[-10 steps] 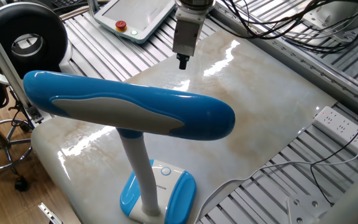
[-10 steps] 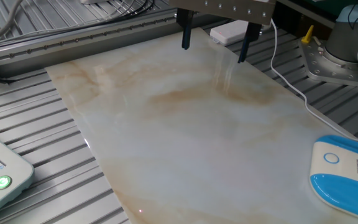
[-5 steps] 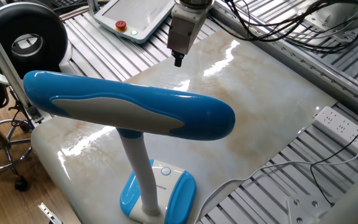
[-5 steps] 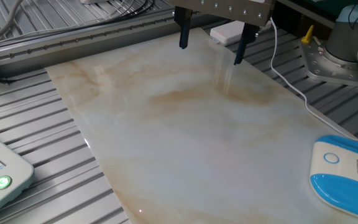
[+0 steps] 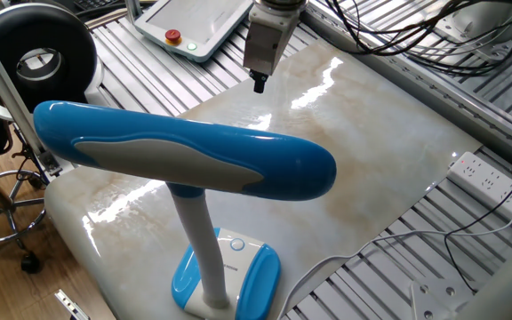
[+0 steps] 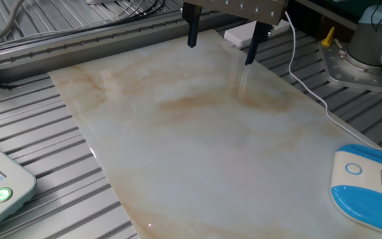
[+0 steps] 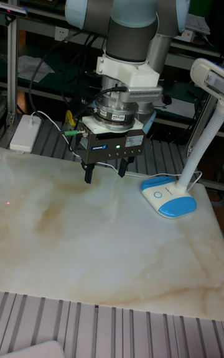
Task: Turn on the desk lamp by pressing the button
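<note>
Fingers (image 6: pixel 192 33) of your end effector (image 6: pixel 221 45) are standing wide apart, with a clear stretch of marble showing between the two dark tips in the other fixed view. Nothing is sitting between them, and they are touching nothing; you are looking at an end effector (image 7: pixel 104 174) that is hanging well above the pale marbled tabletop (image 6: pixel 197 153), near its far edge in that view. In one fixed view the end effector (image 5: pixel 259 84) is appearing edge-on, so only a single dark tip is showing there.

Your target, the desk lamp (image 5: pixel 185 156), is standing well apart from the end effector, at the opposite end of the tabletop (image 5: pixel 363 151). Its long blue head with the grey-white inlay is reaching across the foreground of one fixed view, carried on a white stalk rising from the blue-and-white base. The button (image 5: pixel 237 244) is sitting on the white panel of that base, ringed in light blue. You are also seeing the button (image 6: pixel 354 168) at the lower right of the other fixed view, and the button (image 7: pixel 157 195) on the desk lamp (image 7: pixel 177 190) beside the arm in the tall fixed view.

A white pendant (image 5: pixel 194 22) with a red round button is lying on the ribbed metal beyond the marble, and a power strip (image 5: pixel 483 173) is lying off to the side.
</note>
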`<state>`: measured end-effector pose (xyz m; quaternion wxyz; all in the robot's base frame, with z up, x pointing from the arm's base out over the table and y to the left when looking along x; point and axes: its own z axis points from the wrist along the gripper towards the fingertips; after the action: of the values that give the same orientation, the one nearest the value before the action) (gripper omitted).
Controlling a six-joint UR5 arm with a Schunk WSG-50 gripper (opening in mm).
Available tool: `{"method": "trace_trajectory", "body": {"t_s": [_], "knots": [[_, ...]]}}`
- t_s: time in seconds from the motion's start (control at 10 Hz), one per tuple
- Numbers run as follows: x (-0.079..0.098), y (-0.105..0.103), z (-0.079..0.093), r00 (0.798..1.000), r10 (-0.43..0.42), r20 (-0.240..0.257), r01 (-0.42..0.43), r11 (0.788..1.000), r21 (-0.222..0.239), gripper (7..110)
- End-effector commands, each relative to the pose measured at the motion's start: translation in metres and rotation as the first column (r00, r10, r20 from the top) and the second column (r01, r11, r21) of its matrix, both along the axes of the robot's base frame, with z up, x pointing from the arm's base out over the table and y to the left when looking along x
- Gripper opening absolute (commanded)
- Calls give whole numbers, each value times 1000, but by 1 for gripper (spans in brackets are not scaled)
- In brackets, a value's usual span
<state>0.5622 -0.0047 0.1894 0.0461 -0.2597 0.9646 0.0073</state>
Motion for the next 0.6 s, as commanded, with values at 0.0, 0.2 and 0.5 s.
{"method": "trace_trajectory", "body": {"t_s": [0.0,0.2,0.5], "knots": [[-2,6,2,1000,22,-7,-22,999,30,88],[7,0,3,999,29,29,-29,1000,5,88],[1,3,2,998,-66,0,66,997,26,88]]}}
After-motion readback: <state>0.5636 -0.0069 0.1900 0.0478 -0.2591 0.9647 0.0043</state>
